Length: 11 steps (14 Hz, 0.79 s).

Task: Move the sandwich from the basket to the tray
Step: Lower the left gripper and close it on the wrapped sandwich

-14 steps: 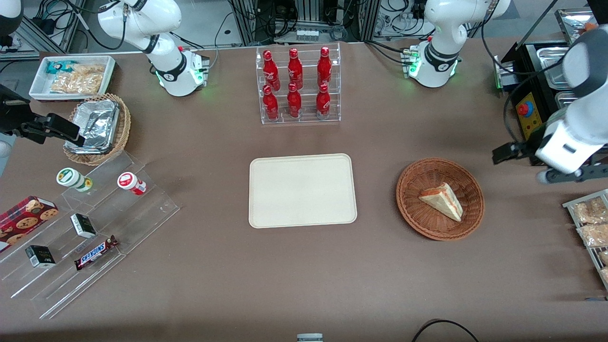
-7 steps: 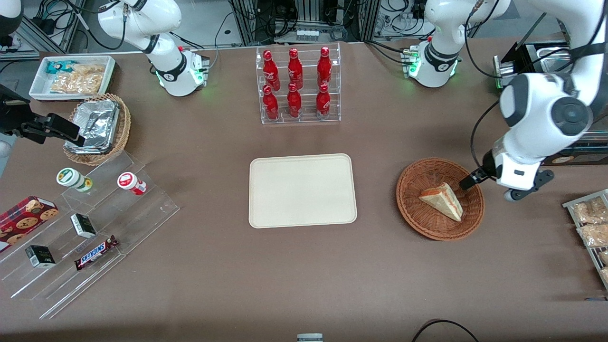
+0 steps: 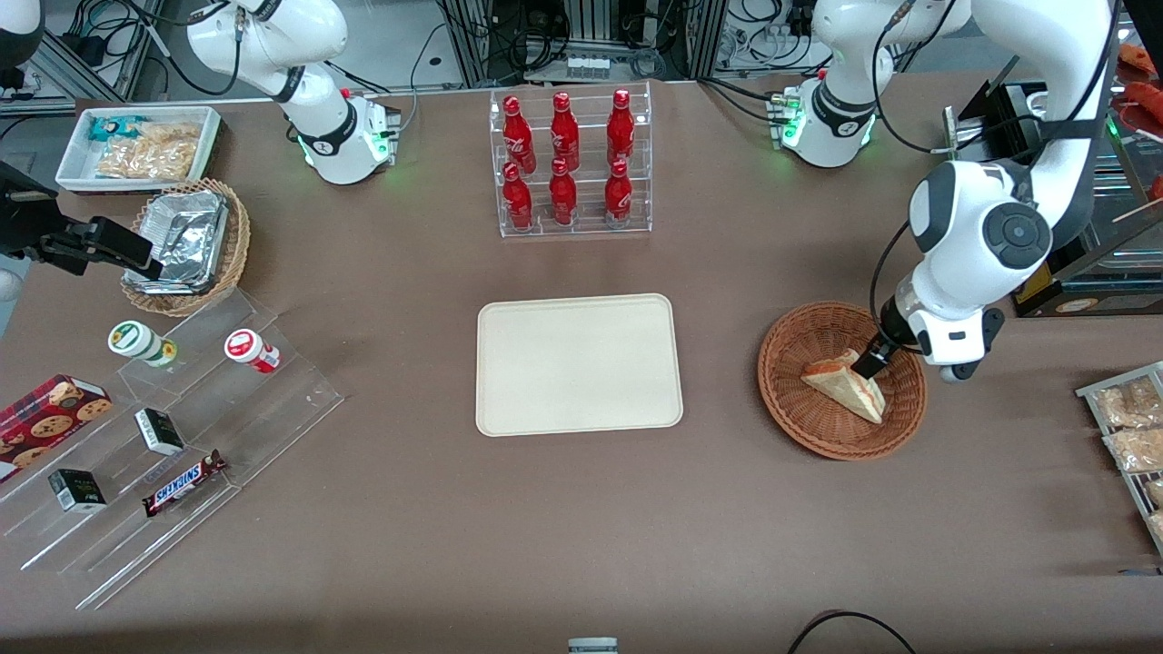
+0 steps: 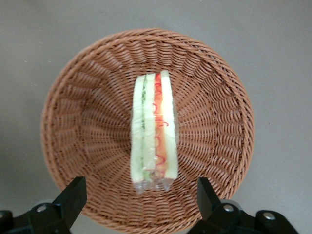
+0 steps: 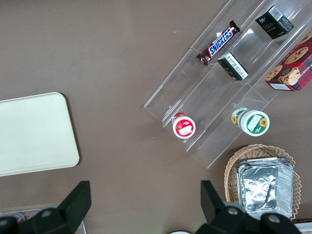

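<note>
The sandwich point(image 3: 845, 383), a pale bread wedge with a red-orange filling stripe, lies in the reddish-brown wicker basket point(image 3: 780, 400) toward the working arm's end of the table. My left gripper point(image 3: 870, 363) hovers just above the basket, over the sandwich's end farther from the front camera. In the left wrist view the gripper point(image 4: 140, 192) is open and empty, with its black fingers point(image 4: 73, 192) spread wider than the sandwich point(image 4: 152, 131), over the basket point(image 4: 87, 87). The cream-beige tray point(image 3: 579, 363) lies flat and bare at the table's middle, beside the basket.
A clear rack of red bottles point(image 3: 568, 163) stands farther from the front camera than the tray. A stepped acrylic shelf with snacks point(image 3: 173, 436), a foil-lined basket point(image 3: 186, 245) and a white bin point(image 3: 136, 145) are toward the parked arm's end. Snack packets point(image 3: 1131, 427) lie by the basket.
My left gripper has swung in from the working arm's table edge and come down over the basket, ending above the sandwich. The sandwich and basket have not moved.
</note>
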Available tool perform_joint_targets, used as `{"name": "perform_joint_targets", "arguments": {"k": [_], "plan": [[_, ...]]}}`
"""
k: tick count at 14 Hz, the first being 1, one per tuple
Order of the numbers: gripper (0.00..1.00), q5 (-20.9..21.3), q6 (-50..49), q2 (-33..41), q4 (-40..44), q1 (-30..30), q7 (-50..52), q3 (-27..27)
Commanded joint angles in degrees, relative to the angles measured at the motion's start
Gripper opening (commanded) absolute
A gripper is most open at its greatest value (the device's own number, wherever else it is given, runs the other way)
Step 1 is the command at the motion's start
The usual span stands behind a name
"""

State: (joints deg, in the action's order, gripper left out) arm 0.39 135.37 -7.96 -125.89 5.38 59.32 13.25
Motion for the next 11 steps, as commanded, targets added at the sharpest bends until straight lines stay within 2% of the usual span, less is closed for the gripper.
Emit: {"name": "perform_joint_targets", "arguments": {"k": [1, 10, 11], "plan": [[1.00, -0.3, 3.1, -2.4, -0.1, 0.2, 2.6, 0.9], [1.00, -0.3, 5.3, -7.2, -0.2, 0.2, 2.6, 0.8], [0.88, -0.3, 5.3, -7.9, -0.1, 0.2, 2.6, 0.8]]}}
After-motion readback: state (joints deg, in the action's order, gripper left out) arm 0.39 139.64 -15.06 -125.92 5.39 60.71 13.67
